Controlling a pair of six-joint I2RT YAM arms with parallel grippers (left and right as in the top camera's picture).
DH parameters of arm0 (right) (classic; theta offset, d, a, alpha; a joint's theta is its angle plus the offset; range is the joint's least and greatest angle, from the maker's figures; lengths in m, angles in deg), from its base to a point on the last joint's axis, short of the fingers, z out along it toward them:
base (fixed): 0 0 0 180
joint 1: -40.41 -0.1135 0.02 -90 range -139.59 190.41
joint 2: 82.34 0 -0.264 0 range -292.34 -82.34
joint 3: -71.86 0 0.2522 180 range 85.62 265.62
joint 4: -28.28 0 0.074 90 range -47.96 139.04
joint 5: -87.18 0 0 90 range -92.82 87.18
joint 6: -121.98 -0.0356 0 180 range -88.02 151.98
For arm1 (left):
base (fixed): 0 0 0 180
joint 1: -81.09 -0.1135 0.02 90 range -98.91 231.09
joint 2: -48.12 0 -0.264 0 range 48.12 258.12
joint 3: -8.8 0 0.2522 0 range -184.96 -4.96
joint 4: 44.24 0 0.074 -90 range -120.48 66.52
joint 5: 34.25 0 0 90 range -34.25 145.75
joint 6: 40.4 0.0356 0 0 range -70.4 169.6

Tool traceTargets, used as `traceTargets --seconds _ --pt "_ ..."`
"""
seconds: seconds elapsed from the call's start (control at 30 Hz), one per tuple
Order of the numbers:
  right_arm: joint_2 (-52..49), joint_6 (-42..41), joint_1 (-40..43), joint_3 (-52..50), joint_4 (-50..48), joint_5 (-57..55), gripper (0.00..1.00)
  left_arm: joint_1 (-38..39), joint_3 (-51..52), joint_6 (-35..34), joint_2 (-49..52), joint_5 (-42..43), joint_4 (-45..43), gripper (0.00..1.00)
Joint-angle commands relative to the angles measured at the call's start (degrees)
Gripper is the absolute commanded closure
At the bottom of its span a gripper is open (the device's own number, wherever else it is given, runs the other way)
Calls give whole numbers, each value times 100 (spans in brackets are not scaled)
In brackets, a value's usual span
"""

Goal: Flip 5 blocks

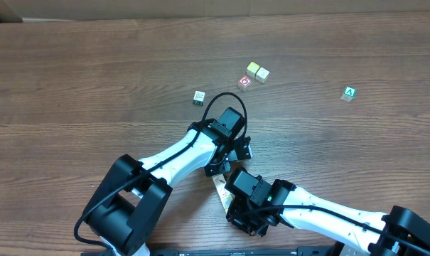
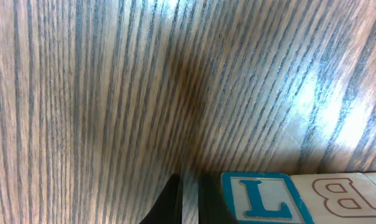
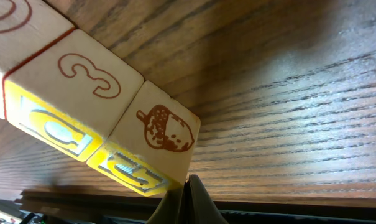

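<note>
Overhead, the worktop (image 1: 72, 85) has both arms crowded low at centre, with the blocks (image 1: 219, 186) a pale row mostly hidden between them. Closed tight and empty, the left gripper (image 2: 183, 202) sits just beside the L block (image 2: 259, 198), the right gripper (image 3: 189, 198) just beside the acorn block (image 3: 160, 127). Flipping looks not yet started. Next, I'd judge, a tip must nudge an end block over — or open to grasp it. No container shows.

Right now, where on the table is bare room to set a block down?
The whole left side, left of the lone cube, is bare. Another patch lies between the yellow-topped cubes and the green A cube. Crowded: front centre, where the left arm and right arm meet over the block row.
</note>
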Motion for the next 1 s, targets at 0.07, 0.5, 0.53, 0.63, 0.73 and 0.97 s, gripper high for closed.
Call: traceTargets --seconds 0.07,0.5,0.53,0.63,0.73,0.97 --pt "-13 -275 -17 -2 -109 -186 96 7 63 -61 72 98 20 96" --pt "-13 -1064 -258 -2 -127 -374 96 7 63 -61 72 96 22 96" --pt "-13 -1150 -284 -2 -120 -407 96 7 63 -61 72 96 22 96" --pt "-13 -1318 -356 -2 -122 -481 96 7 63 -79 72 96 22 96" --pt "-13 -1386 -367 -2 -129 -490 96 7 61 -76 72 96 22 96" --pt "-13 -1423 -367 -2 -133 -487 96 7 63 -76 72 96 22 96"
